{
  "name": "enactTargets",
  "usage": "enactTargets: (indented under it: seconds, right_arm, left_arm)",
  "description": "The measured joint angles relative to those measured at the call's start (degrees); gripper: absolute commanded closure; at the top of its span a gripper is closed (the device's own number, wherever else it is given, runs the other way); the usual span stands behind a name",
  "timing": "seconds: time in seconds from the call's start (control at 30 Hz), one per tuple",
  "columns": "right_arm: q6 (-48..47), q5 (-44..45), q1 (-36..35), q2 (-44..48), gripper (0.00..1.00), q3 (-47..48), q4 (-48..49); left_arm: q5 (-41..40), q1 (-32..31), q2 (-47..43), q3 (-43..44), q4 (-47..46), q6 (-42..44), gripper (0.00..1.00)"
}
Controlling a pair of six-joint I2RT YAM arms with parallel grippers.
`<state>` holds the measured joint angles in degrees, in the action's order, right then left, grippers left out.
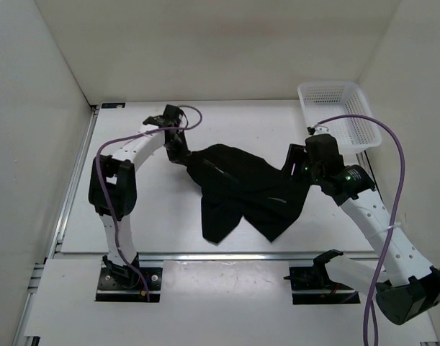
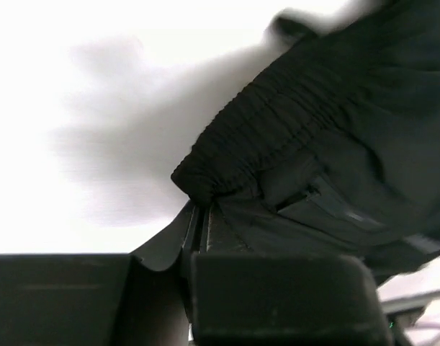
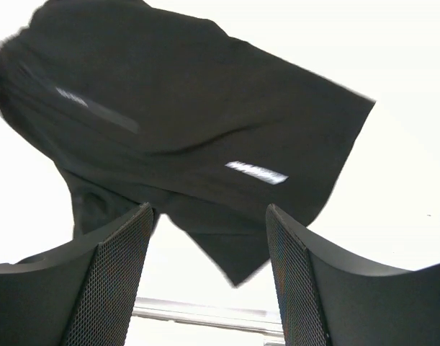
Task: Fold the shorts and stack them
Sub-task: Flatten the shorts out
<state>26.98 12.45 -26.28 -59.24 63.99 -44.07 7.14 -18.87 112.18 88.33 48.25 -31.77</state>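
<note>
Along the front edge of the table [image 1: 133, 223], shows no folded pile and no stack. At mid-table, finds the shorts [image 1: 241, 191] lying in a rumpled black heap, both legs trailing toward the arm bases, the far left corner apparently raised off the surface. Pinches the gathered elastic waistband there with the left gripper [image 2: 198, 216], clamped tight on the cloth. Holds the right gripper [image 3: 207, 216] spread wide at the heap's right edge, gripping nothing, with the dark fabric and its shiny seam strips just beyond the mesh-faced fingers [image 3: 111, 288]. Farther back, in the far right corner, leaves the white mesh basket [image 1: 338, 108] apart from the garment. Judged early in the job: appears to call first for flattening the cloth, then for each fold and the stacking, none of it done yet.
</note>
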Motion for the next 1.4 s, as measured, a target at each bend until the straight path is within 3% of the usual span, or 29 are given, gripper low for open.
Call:
enactTargets:
  seconds: [0.23, 0.37, 0.5, 0.57, 0.6, 0.67, 0.7, 0.8, 0.9, 0.93, 0.97, 1.0, 1.03, 1.1, 1.17, 1.23, 1.27, 1.37, 1.4]
  right_arm:
    - [-0.42, -0.57, 0.35, 2.47, 0.31, 1.27, -1.05]
    - [0.76, 1.20, 0.39, 4.55, 0.31, 1.36, -1.05]
    - [3.91, 5.16, 1.07, 9.01, 0.31, -0.90, -0.72]
    - [5.60, 7.50, 1.33, 12.11, 0.31, -3.19, -0.83]
    - [6.16, 8.39, 1.49, 13.42, 0.31, -4.35, -0.85]
    - [7.30, 9.88, 1.53, 15.78, 0.31, -6.40, -1.11]
    - [7.69, 10.45, 1.53, 16.57, 0.31, -7.32, -1.25]
    - [8.68, 11.56, 1.53, 17.94, 0.29, -9.55, -2.03]
    - [8.96, 11.82, 1.53, 17.88, 0.29, -10.60, -2.78]
    - [9.03, 11.78, 1.53, 17.33, 0.29, -10.60, -2.80]
    - [8.96, 11.50, 1.53, 16.74, 0.31, -10.60, -2.64]
    - [8.85, 11.06, 1.53, 16.09, 0.31, -10.60, -2.45]
    - [8.68, 10.03, 1.53, 15.08, 0.32, -10.62, -1.99]
    - [8.37, 7.76, 1.53, 13.33, 0.32, -10.60, -0.74]
    - [7.98, 3.96, 0.92, 9.92, 0.31, -10.60, 1.14]
    - [7.82, 1.01, -1.64, 5.97, 0.30, -10.58, 2.99]
    - [8.00, -0.13, -3.61, 3.52, 0.30, -10.58, 3.82]
    - [11.21, -3.96, -9.99, -2.69, 0.28, -10.67, 6.32]
    - [13.75, -6.38, -12.13, -4.48, 0.24, -11.41, 8.66]
  left_arm:
    - [-5.88, 0.48, -8.90, 20.39, 7.72, 4.90, 0.90]
    - [-5.60, -7.87, -10.38, 37.42, 9.60, 6.67, 0.90]
    - [-3.34, -21.22, -8.63, 43.17, 9.51, 6.62, 0.87]
    - [-1.33, -26.53, -4.90, 44.54, 9.55, 6.47, 0.63]
    - [-0.24, -28.59, -2.21, 45.35, 9.73, 6.36, 0.40]
    - [1.44, -30.91, 3.52, 45.75, 10.75, 5.73, 0.21]
    - [1.55, -31.26, 5.84, 45.48, 11.87, 5.27, 0.09]
    - [0.74, -30.42, 7.72, 41.40, 14.29, 4.57, 0.07]
    - [-0.17, -27.21, 1.70, 32.35, 13.77, 3.80, 0.36]
    - [-0.61, -25.79, -1.20, 29.40, 13.79, 3.67, 0.48]
    - [-0.94, -24.09, -4.39, 26.51, 13.53, 3.65, 0.70]
    - [-1.33, -21.55, -8.37, 23.37, 12.98, 3.30, 0.79]
    - [-1.75, -19.65, -11.45, 21.18, 12.66, 3.21, 0.84]
    - [-2.95, -14.78, -17.25, 17.29, 12.00, 3.08, 0.84]
    - [-4.68, -9.88, -22.43, 11.10, 10.01, 2.08, 0.59]
    - [-5.49, -6.36, -25.18, 5.01, 9.16, 1.29, 0.18]
    - [-5.68, -4.44, -25.94, 1.66, 8.63, 0.74, 0.12]
    - [-4.92, 1.64, -25.81, -8.00, 7.41, -1.25, 0.10]
    - [-4.70, 3.69, -25.20, -10.49, 7.48, -1.60, 0.10]
